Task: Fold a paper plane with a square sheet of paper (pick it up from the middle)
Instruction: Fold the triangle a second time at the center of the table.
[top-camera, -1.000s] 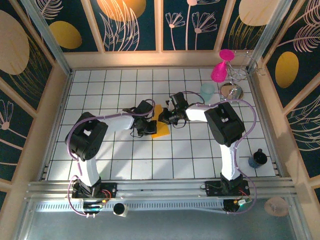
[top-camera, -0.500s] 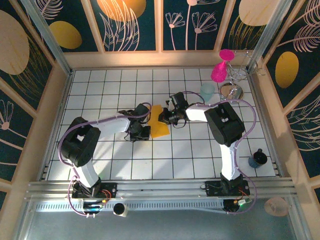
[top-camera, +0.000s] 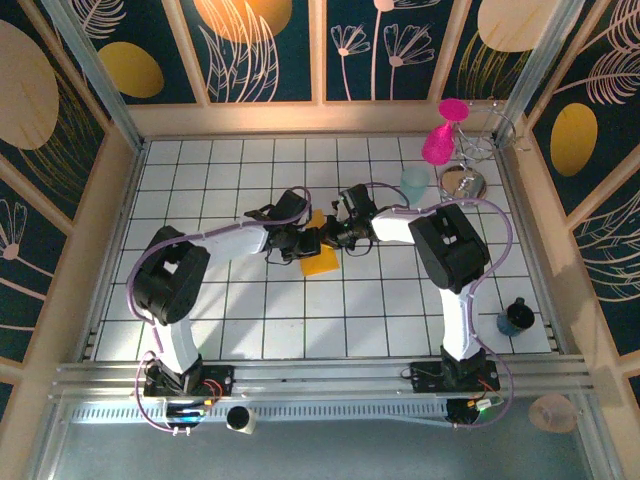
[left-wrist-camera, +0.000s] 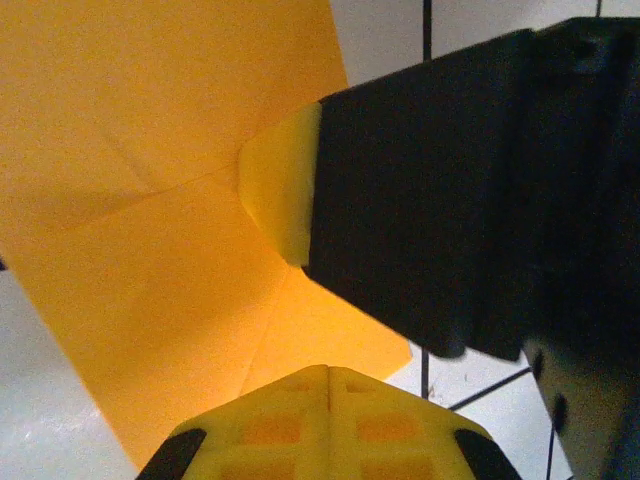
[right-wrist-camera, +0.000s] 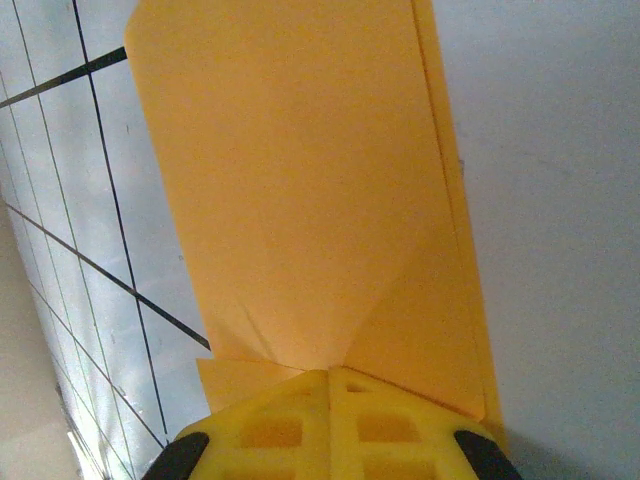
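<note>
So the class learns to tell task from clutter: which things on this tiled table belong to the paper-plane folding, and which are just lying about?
Job in hand: thin orange-yellow paper sheet, partly folded; both arms' shut jaws on it.
Lying about: pale teal cup; magenta cone-shaped piece; shiny round metal dish; small dark blue cup.

We're above the white tiled table (top-camera: 230, 180), and both arms reach in to meet at its middle. The left gripper (top-camera: 308, 242) and the right gripper (top-camera: 333, 236) sit tip to tip, fingers closed, over the upper part of the orange-yellow sheet of paper (top-camera: 322, 263), which lies across the tiles below them. Off to the far right we see a pale teal cup (top-camera: 415, 183) just beside a shiny bowl (top-camera: 463, 183). A dark cup (top-camera: 514, 319) stands alone at the right edge.
</note>
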